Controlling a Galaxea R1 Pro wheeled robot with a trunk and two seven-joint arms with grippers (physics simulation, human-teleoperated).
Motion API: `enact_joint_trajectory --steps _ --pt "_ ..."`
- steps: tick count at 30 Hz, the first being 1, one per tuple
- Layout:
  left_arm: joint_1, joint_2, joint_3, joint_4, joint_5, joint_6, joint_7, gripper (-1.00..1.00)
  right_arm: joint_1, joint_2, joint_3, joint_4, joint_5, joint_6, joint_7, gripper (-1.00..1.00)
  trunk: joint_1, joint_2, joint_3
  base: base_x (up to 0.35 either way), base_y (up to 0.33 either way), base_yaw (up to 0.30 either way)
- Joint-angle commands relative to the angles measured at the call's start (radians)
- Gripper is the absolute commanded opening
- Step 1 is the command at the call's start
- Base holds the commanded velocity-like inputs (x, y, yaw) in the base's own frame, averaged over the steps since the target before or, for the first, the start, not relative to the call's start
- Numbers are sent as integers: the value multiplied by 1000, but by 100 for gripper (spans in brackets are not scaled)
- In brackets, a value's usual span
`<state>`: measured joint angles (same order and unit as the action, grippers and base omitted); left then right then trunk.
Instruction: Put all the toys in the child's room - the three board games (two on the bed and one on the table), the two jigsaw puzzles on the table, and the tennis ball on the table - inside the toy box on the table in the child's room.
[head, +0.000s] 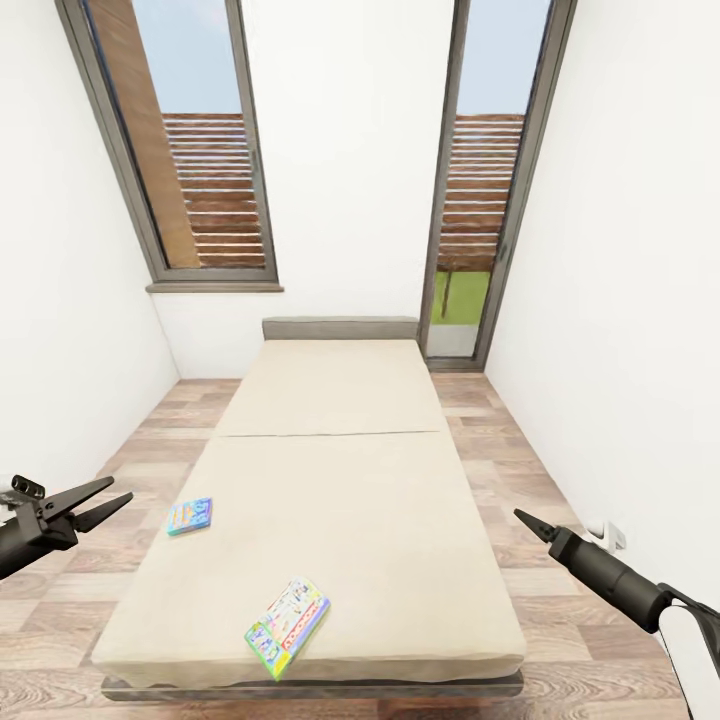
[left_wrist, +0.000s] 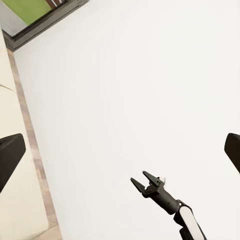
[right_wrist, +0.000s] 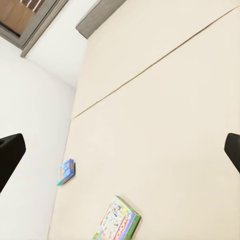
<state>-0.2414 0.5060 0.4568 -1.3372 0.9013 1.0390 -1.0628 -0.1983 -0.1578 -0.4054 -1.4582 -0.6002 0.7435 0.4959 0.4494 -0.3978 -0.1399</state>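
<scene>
Two flat printed game boxes lie on the beige mattress of the low grey-framed bed (head: 400, 560), both grippers hanging off its near corners and holding nothing. Left gripper (head: 110, 498): black fingers spread apart, seen in the head view. Right gripper (left_wrist: 146, 181): the left wrist camera catches it against the white wall (left_wrist: 125, 90) with its fingers apart; in the head view it reads as a single dark point, so that view alone does not settle it. Nearest item, the larger white-red-green Monopoly box (head: 288, 625), sits close to the foot edge of the mattress, ahead of and inboard from the left gripper, well apart from the right one; its long axis runs diagonally, near corner toward the left arm, far corner toward the bed's middle. Further along, the smaller blue game box (head: 190, 516) rests just inside the mattress's left edge, just beside the left fingertips and across the bed from the right gripper. Judgement: left arm is the nearer to both boxes; blue box needs the shorter reach. Beyond: grey headboard (head: 340, 328), two tall grey-framed windows (head: 200, 150).
</scene>
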Motion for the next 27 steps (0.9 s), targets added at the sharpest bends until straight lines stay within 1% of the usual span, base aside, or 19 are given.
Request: enact_joint_trajectory --steps 1,9,14,27 --pt "-1 0 0 0 -1 4 -3 100 -1 0 -1 -1 -3 6 2 100 1 -2 -2 0 148 0" --pt "-1 0 0 0 -1 4 -3 100 -1 0 0 -1 -7 -30 3 100 1 -2 -2 -47 143 0" --pt "-1 0 0 1 -1 4 -3 100 -1 0 0 -1 -7 -33 3 100 1 -2 -1 -179 182 0" --pt "-1 0 0 0 -1 4 -3 100 -1 0 6 -1 -7 -33 3 100 1 -2 13 -199 194 0"
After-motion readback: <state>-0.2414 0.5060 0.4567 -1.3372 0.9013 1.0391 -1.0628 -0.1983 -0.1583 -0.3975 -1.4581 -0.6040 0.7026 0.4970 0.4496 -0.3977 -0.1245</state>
